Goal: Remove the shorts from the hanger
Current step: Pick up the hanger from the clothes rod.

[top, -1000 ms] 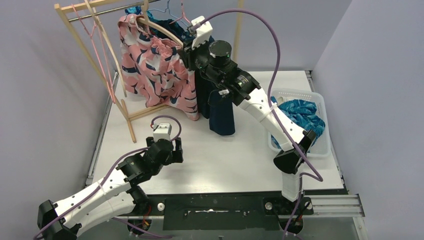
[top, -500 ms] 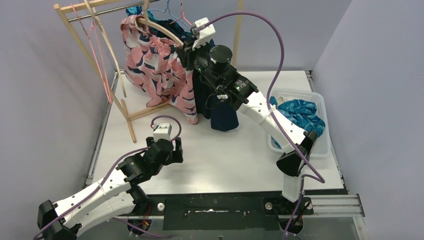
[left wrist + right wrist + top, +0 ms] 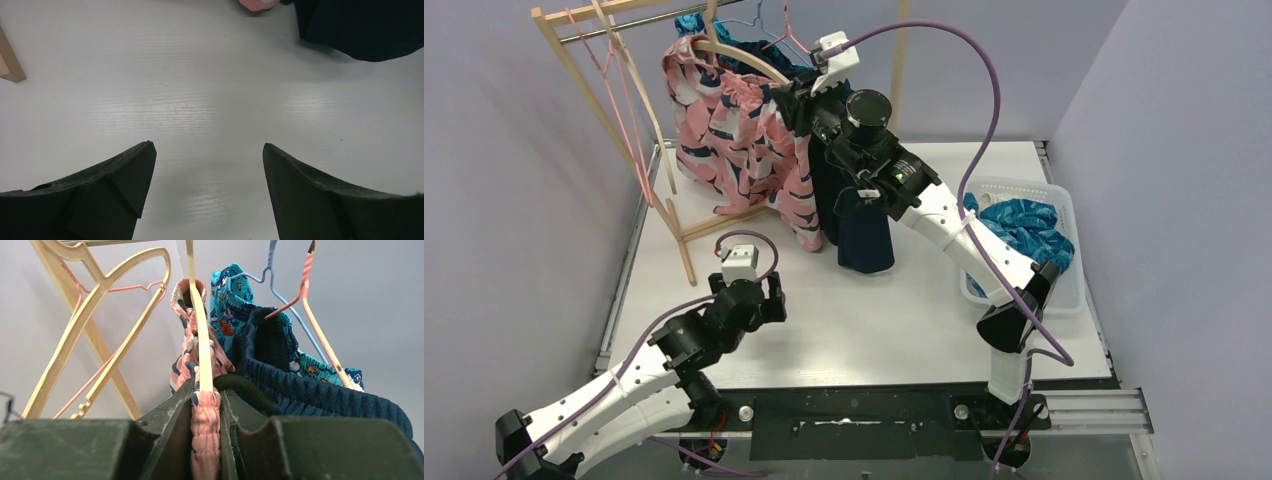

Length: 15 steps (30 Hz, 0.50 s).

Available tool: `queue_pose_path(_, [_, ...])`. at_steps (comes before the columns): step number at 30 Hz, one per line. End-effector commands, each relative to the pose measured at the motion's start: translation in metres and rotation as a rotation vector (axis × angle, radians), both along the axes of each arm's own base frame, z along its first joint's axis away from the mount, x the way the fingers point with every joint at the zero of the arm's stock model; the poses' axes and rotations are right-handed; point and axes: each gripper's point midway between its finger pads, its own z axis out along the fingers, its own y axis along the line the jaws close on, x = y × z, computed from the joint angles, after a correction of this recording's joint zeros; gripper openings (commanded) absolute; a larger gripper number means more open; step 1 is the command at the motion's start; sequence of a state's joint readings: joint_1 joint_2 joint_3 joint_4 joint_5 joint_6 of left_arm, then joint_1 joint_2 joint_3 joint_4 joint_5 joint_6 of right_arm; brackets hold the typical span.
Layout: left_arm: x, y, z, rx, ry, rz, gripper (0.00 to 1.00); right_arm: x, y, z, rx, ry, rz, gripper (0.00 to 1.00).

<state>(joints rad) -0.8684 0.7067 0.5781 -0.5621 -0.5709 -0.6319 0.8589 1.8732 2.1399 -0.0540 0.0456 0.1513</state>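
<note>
Right wrist view: pink-and-navy floral fabric shorts (image 3: 205, 430) between the right fingers (image 3: 162, 437), cut off at bottom edge. Plain dark navy fabric shorts (image 3: 320, 395) right of them, clipped by right edge. Teal shark-print shorts (image 3: 227, 305) beyond, mostly hidden behind navy. Left wrist view: pale wooden rack foot (image 3: 7, 60) beyond the left fingers (image 3: 115, 190), cut by left edge.

Left arm (image 3: 624, 385) low and folded, right arm (image 3: 954, 225) stretched high.
The left gripper (image 3: 207, 150) points downward, jaws wide apart. The right arm reaches up and back, and the right gripper (image 3: 205, 392) is pinched tight on the pink floral shorts (image 3: 734, 135).
</note>
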Motion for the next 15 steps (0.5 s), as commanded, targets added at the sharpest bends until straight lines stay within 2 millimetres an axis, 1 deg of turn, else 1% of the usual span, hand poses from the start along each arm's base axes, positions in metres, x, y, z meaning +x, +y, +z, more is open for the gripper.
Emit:
queue_pose_path(1, [0.011, 0.003, 0.019, -0.066, -0.070, 0.070, 0.79, -0.047, -0.045, 0.124, 0.286, -0.242, 0.025, 0.00])
queue_pose_path(6, [0.010, 0.003, 0.019, -0.087, -0.069, 0.080, 0.79, -0.051, -0.049, 0.127, 0.294, -0.253, 0.030, 0.00])
queue_pose_path(11, [0.010, 0.006, 0.023, -0.091, -0.084, 0.085, 0.79, -0.062, -0.056, 0.138, 0.334, -0.283, 0.033, 0.00])
queue_pose_path(14, [0.010, 0.006, 0.023, -0.094, -0.086, 0.087, 0.79, -0.068, -0.056, 0.138, 0.331, -0.297, 0.057, 0.00])
queue_pose_path(15, [0.010, 0.006, 0.024, -0.097, -0.087, 0.089, 0.79, -0.069, -0.052, 0.135, 0.315, -0.292, 0.077, 0.00])
